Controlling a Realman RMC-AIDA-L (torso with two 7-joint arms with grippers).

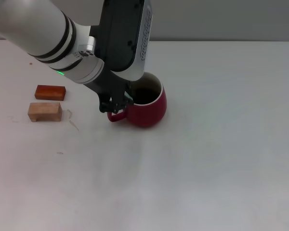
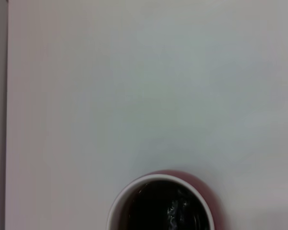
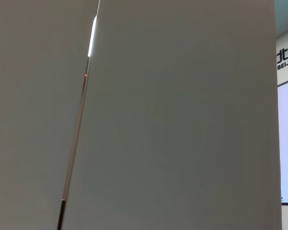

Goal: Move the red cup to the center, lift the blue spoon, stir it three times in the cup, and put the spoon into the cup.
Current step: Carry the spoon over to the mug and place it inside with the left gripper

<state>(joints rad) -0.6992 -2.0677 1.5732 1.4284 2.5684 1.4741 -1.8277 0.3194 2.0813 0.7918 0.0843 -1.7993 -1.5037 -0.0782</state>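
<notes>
My left tool (image 1: 116, 107) is clamping the loop handle of the glossy, rounded red cup (image 1: 149, 108), which is sitting near mid-bench. Smooth white bench (image 1: 221, 159) is lying open from 12 round to 7 o'clock; two small blocks (image 1: 47, 102) are sitting close together at 9.

Even, soft light; faint shadow under the red cup (image 1: 147, 108); wrist views hazy.

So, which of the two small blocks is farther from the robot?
The reddish-brown block; it lies beyond the pale wooden block, farther up the table.
</notes>
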